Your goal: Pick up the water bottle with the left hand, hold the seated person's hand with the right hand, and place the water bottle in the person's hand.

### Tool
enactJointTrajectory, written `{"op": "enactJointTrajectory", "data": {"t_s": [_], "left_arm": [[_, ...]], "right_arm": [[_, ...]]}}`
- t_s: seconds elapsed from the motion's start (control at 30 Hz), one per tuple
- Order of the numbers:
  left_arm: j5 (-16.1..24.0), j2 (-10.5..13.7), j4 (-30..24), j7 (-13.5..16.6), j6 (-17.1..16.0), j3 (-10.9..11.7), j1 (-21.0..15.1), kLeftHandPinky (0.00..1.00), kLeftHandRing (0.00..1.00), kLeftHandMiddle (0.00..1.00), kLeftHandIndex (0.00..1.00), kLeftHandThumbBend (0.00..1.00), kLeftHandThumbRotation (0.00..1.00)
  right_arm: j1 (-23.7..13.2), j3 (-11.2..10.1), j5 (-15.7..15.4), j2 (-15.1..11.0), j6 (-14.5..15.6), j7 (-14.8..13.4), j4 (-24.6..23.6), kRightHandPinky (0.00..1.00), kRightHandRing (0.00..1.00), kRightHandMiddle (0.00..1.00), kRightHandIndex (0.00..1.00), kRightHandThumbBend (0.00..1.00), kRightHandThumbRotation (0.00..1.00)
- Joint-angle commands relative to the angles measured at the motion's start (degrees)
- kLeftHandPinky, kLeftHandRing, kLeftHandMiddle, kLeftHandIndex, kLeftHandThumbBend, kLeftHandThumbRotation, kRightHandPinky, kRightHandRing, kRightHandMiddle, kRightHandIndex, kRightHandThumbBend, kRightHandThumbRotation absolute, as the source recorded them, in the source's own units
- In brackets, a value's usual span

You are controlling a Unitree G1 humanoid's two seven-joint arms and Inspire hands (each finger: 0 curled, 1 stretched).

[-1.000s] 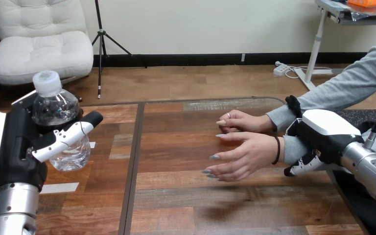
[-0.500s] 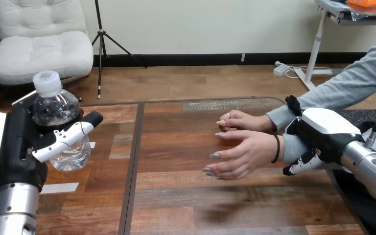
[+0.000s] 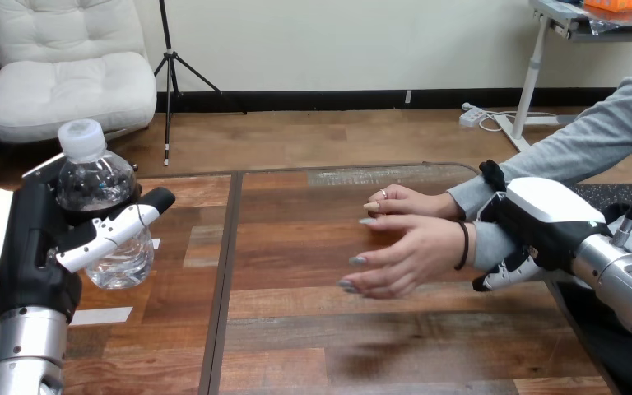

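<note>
**Head view.** A clear plastic water bottle (image 3: pixel 99 210) with a white screw cap (image 3: pixel 81 138) is held upright in the robot's left hand (image 3: pixel 34 247) at the left of the view. It is raised above the brown wooden plank worktop (image 3: pixel 296 329). The bottle is enclosed by the hand's black-and-white fingers (image 3: pixel 115 230), one of which is laid across its front. The rounded lower part of the bottle is seen below that finger.

Strips of white tape (image 3: pixel 103 315) are seen on the worktop beneath the left hand.

At the right, the robot's right hand (image 3: pixel 547 216) is closed round the person's wrist (image 3: pixel 487 247), which is covered by a grey sleeve. A black fingertip is seen above the sleeve, and jointed fingers are curled beneath it.

The person's nearer hand (image 3: pixel 407 257) is extended toward the view's left above the worktop, held open with the fingers spread and slightly bent. The person's farther hand (image 3: pixel 401 203) is seen just behind it.

The water bottle and the person's nearer hand are well apart, with a stretch of worktop between them.
</note>
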Motion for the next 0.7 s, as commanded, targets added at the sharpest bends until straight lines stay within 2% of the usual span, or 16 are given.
{"op": "enactJointTrajectory", "data": {"t_s": [0.0, 0.67], "left_arm": [[-0.4, -0.3, -4.6, 0.1, -0.1, -0.5, -2.7, 0.3, 0.36, 0.4, 0.41, 0.7, 0.0], [-0.4, -0.6, -4.4, -0.3, 0.3, -0.7, -3.1, 0.29, 0.35, 0.4, 0.4, 0.72, 0.0]], "right_arm": [[-2.0, -2.5, 2.1, 0.6, -2.1, -2.0, -3.4, 0.15, 0.19, 0.25, 0.28, 0.7, 0.0], [-2.4, -4.3, 2.1, -0.1, -2.8, -1.8, -7.1, 0.15, 0.2, 0.26, 0.28, 0.71, 0.0]]}}
